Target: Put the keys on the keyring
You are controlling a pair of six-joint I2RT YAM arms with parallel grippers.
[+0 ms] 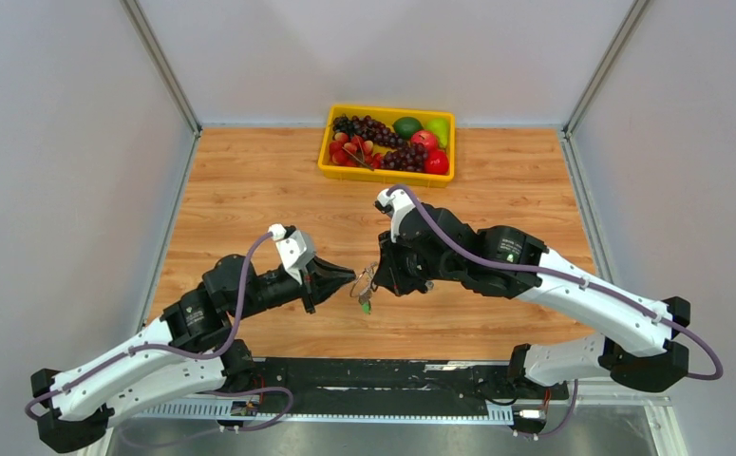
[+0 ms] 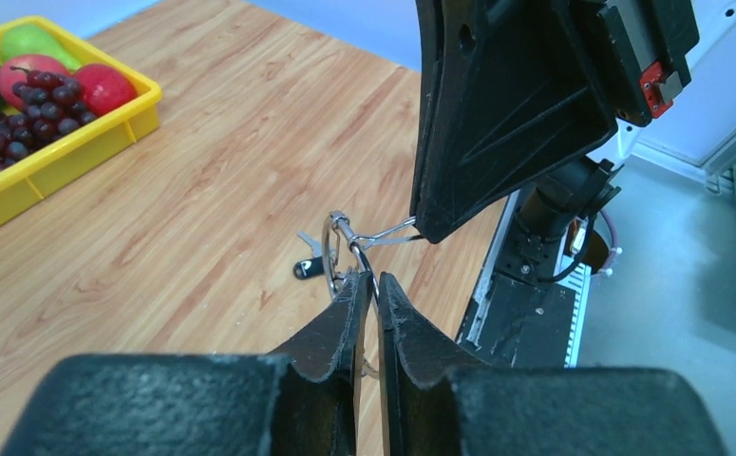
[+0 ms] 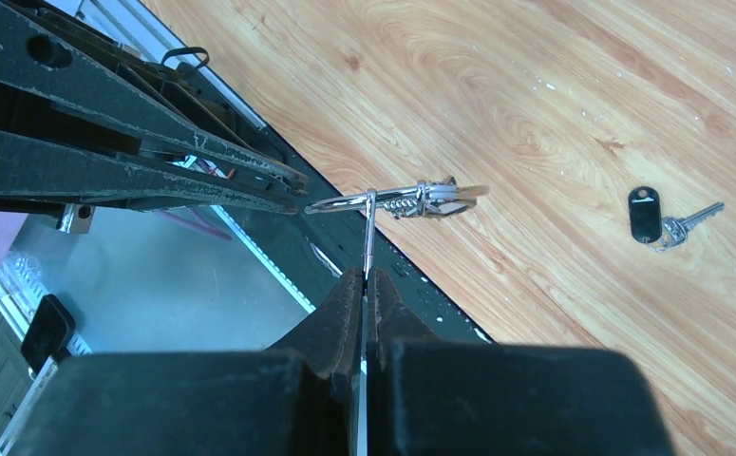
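- Between the two arms, above the near middle of the light wooden table (image 1: 250, 190), a thin silver wire keyring (image 1: 364, 283) hangs clear of the surface.
- Left gripper (image 2: 371, 282): black fingers drawn almost together, a narrow slit between them, tips just opened off the ring's wire.
- Right gripper (image 3: 364, 277): jaws fully closed, clamping a straight run of the same wire, which rises from the tips to the ring's coiled clasp.
- The grippers meet tip to tip at the ring, the left from the left and the right from the right, but only the right grips the keyring now.
- Green-headed key (image 1: 366, 306): dangles below the ring, just under the two sets of fingertips. Whether it is threaded on the wire cannot be told at this size.
- Black-headed key with a silver blade (image 3: 643, 214): lies flat on the table beneath and beyond the ring, apart from both grippers, a small metal loop at its head.
- Yellow plastic tray (image 1: 383, 177): at the far edge of the table, well apart from the work, holding dark grapes, red and green fruit.
- Markings: a small red part (image 2: 656, 84) on the right gripper's body is too small to read, and the black key head's face is too blurred to read.
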